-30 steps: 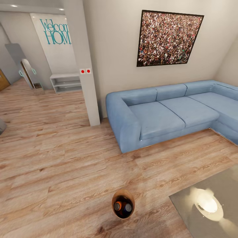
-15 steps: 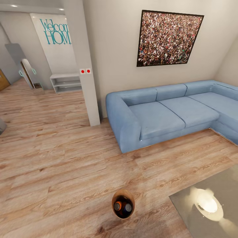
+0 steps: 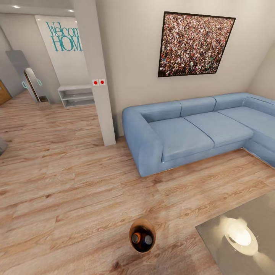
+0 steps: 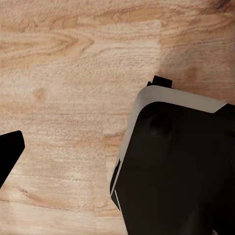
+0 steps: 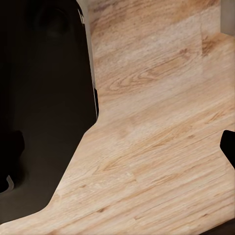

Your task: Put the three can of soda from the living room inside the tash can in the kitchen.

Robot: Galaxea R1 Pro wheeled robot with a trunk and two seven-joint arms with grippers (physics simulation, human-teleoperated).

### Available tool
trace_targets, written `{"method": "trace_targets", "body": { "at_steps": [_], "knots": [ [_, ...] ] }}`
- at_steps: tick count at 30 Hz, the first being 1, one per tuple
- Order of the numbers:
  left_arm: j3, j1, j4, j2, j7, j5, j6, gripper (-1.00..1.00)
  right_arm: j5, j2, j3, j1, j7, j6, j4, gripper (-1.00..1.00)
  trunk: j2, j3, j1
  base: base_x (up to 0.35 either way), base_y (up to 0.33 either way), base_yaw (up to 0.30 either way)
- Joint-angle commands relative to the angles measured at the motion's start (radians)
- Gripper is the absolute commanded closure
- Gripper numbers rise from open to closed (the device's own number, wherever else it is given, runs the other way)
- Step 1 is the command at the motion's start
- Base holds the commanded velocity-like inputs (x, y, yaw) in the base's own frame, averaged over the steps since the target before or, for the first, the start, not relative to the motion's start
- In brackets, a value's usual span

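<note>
The small round bin (image 3: 142,235) stands on the wood floor (image 3: 76,198), brown inside, holding cans (image 3: 141,239) with silvery tops; how far either gripper is open cannot be told.

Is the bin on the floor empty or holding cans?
Holding cans: the bin stands upright on the wood floor, with silvery can tops visible inside.

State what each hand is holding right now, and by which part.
Nothing in either hand: neither wrist view shows an object between fingers, just wood floor. The trash can with cans stands on the floor.
</note>
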Motion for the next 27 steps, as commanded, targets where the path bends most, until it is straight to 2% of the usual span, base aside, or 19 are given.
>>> {"method": "trace_targets", "body": {
  "at_steps": [1,27],
  "knots": [
    [0.0,0.0,0.0,0.0,0.0,0.0,0.0,-1.0,0.0,0.0,0.0,0.0,0.0,0.0,0.0,-1.0,0.0,0.0,0.0,0.0,0.0,0.0],
    [0.0,0.0,0.0,0.0,0.0,0.0,0.0,-1.0,0.0,0.0,0.0,0.0,0.0,0.0,0.0,-1.0,0.0,0.0,0.0,0.0,0.0,0.0]
  ]
}}
